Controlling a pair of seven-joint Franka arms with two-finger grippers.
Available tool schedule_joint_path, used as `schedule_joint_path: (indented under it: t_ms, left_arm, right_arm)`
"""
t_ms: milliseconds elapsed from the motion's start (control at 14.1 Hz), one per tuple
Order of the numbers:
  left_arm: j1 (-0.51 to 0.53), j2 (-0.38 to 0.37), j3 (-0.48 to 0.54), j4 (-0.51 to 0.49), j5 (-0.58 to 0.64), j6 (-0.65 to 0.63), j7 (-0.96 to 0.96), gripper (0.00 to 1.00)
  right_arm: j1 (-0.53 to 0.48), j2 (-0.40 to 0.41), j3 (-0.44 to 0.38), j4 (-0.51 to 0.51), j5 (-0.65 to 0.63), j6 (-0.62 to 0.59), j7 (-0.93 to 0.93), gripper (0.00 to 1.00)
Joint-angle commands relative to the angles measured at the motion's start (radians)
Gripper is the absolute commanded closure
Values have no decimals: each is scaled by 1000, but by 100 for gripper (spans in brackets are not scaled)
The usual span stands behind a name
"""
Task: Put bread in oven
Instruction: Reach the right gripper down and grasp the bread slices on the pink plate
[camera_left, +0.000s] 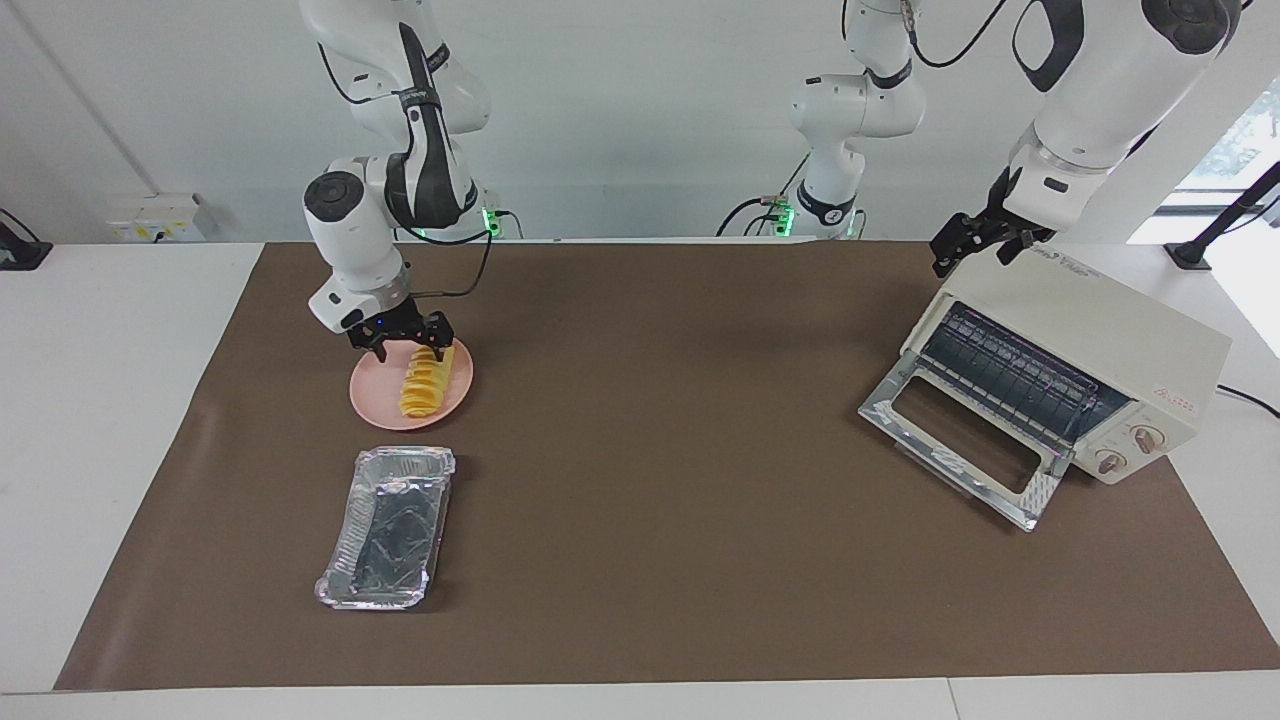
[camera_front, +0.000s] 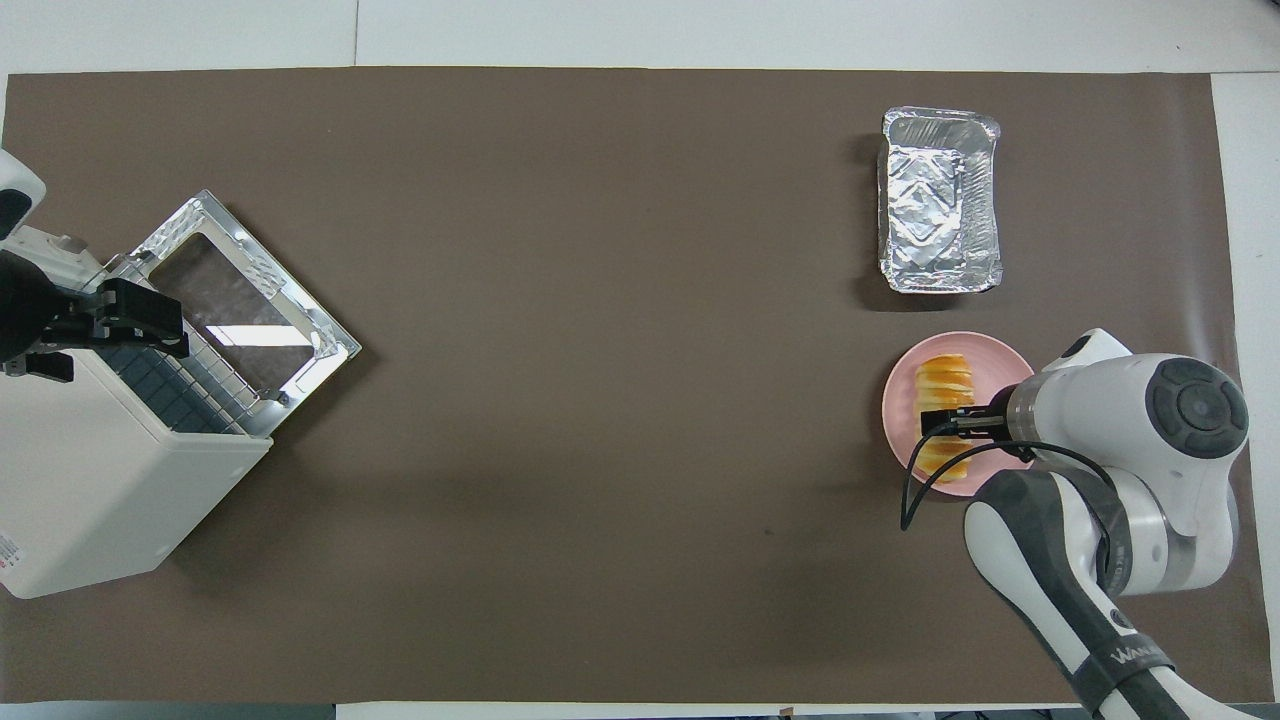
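On the brown mat (camera_left: 660, 500), 2 arms work at separate ends.
At the left arm's end sits the oven (camera_left: 1060, 370), its glass door (camera_left: 960, 450) dropped open; the left gripper (camera_left: 975, 240) hangs over the oven's top, fingers spread fully open. Toward the right arm's end lies the foil tray (camera_left: 388, 528), and nearer the robots the pink plate (camera_left: 372, 398) carries the bread (camera_left: 425, 385). Low on the loaf's near end, the right gripper (camera_left: 405, 340) has its fingers spread, one over the loaf and one beside it, not visibly closed.

- Bread (camera_left: 425, 384) lies on the plate (camera_left: 372, 396).
- Right gripper (camera_left: 408, 342) is low over the plate, at the bread's end.
- Tray (camera_left: 388, 527) sits just beside the plate, farther from the robots.
- Oven (camera_left: 1060, 368), door down, stands well apart from the plate; left gripper (camera_left: 975, 243) over it.
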Motion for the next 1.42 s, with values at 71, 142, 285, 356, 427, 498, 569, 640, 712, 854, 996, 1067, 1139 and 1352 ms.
schedule_joint_path:
  t_ms: [71, 142, 285, 356, 427, 498, 569, 640, 712, 854, 996, 1067, 1139, 1352]
  left_arm:
    - [13, -23, -4, -16, -17, -6, 4, 0]
    - [13, -23, -4, -16, -17, -6, 4, 0]
    - [13, -21, -4, -16, -17, -6, 4, 0]
    - [13, -23, -4, -16, -17, -4, 4, 0]
    - [13, -21, -4, -16, -17, -6, 4, 0]
    - [13, -21, -4, -16, -17, -4, 4, 0]
    - [13, -21, -4, -16, -17, -6, 4, 0]
    - [13, -21, -4, -16, -17, -4, 4, 0]
    - [13, -21, -4, -16, -17, -6, 4, 0]
    - [13, -23, -4, -14, -17, -4, 4, 0]
    - [13, -21, -4, -14, -17, -6, 4, 0]
    - [13, -21, -4, -16, -17, -6, 4, 0]
    - [13, -21, -4, -16, -17, -4, 4, 0]
    - [13, -21, -4, -16, -17, -6, 4, 0]
  right_arm:
    - [34, 29, 2, 1, 16, 77, 71, 0]
    - [37, 37, 2, 1, 16, 80, 80, 0]
    - [43, 44, 2, 1, 16, 89, 75, 0]
    - [42, 47, 2, 1, 16, 91, 72, 0]
    - [42, 47, 2, 1, 16, 94, 68, 0]
    - [40, 49, 2, 1, 16, 100, 68, 0]
    - [39, 53, 2, 1, 16, 102, 68, 0]
    - [39, 61, 2, 1, 16, 102, 69, 0]
    - [42, 61, 2, 3, 16, 102, 72, 8]
    - [39, 61, 2, 3, 16, 102, 66, 58]
    - [34, 61, 1, 3, 16, 102, 54, 100]
    - [33, 61, 1, 3, 16, 102, 42, 100]
    - [33, 61, 1, 3, 16, 102, 29, 100]
    - [22, 66, 1, 21, 14, 86, -12, 100]
